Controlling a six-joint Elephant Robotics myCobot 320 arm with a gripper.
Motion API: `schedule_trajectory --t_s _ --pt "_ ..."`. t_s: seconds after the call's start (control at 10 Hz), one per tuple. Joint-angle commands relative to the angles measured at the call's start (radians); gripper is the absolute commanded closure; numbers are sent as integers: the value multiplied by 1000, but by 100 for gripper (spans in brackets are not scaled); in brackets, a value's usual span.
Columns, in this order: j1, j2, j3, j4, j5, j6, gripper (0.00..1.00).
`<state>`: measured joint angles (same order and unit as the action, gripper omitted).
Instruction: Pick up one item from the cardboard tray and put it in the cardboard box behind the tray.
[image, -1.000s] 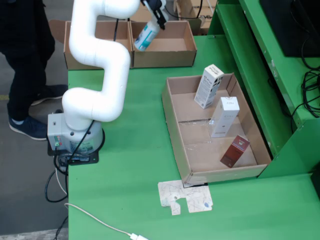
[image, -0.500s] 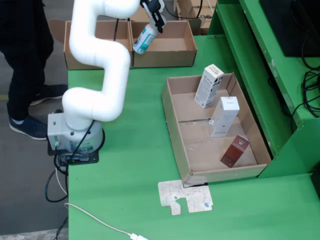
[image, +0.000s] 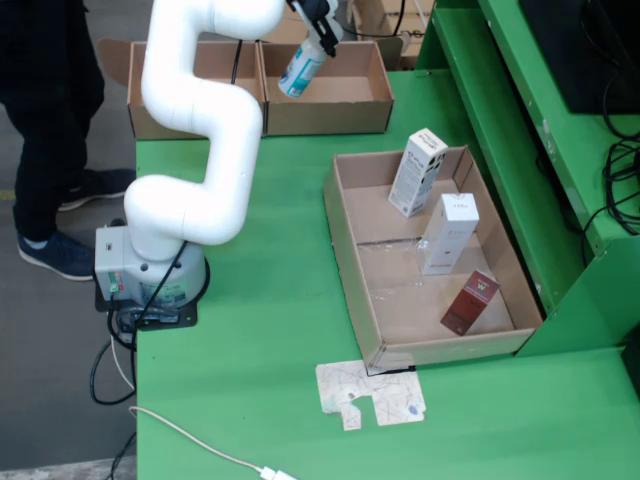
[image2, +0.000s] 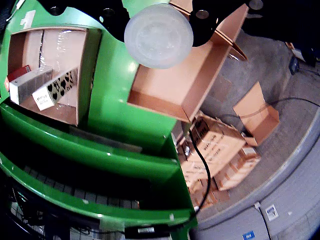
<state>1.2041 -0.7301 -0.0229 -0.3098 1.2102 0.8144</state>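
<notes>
A: Any writing you can read on the items?

B: Very little. The dark red carton (image: 471, 302) in the cardboard tray (image: 347, 248) carries a pale "W"-like mark; the print on the two white cartons (image: 417, 171) (image: 450, 233) is too small to make out. In the wrist view, one carton (image2: 35, 84) in the tray shows a black dotted pattern and a small label, unreadable.

A: Where is the picked item?

B: It is a white bottle (image: 302, 68) with blue-green print, hanging tilted from the gripper (image: 322, 30) at the top of the overhead view. The black fingers (image: 318, 22) pinch its upper end. It hangs over the right-hand cardboard box (image: 340, 108) behind the tray, above the open inside, not touching the floor of the box. In the wrist view its round pale end (image2: 158, 28) fills the top centre, with the box (image2: 165, 105) open below it.

A: What has changed since the earlier pictures?

B: A second ago the bottle hung over the left part of the right-hand box. Now it sits further right and slightly higher in the overhead view, clearly over the right box. The three cartons in the tray have not moved, nor has the flattened printed card (image: 372, 393) on the green tabletop (image: 260, 330).
</notes>
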Motion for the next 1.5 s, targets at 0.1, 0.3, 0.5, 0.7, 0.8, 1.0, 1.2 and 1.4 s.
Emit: schedule_trajectory --t_s 0.1,0.3,0.5,0.7,0.8,1.0,1.2,1.4 --pt "-28 12 23 177 -47 -58 100" --pt "-33 13 23 190 -52 -61 100" --pt "-67 4 23 139 -5 -51 100" --pt "-75 4 23 117 8 -45 100" --pt "-81 1 23 105 23 -35 100" --pt "-97 -4 23 70 65 -3 100" --pt "-109 -12 23 56 89 10 100" --pt "-102 -19 23 64 94 31 100"
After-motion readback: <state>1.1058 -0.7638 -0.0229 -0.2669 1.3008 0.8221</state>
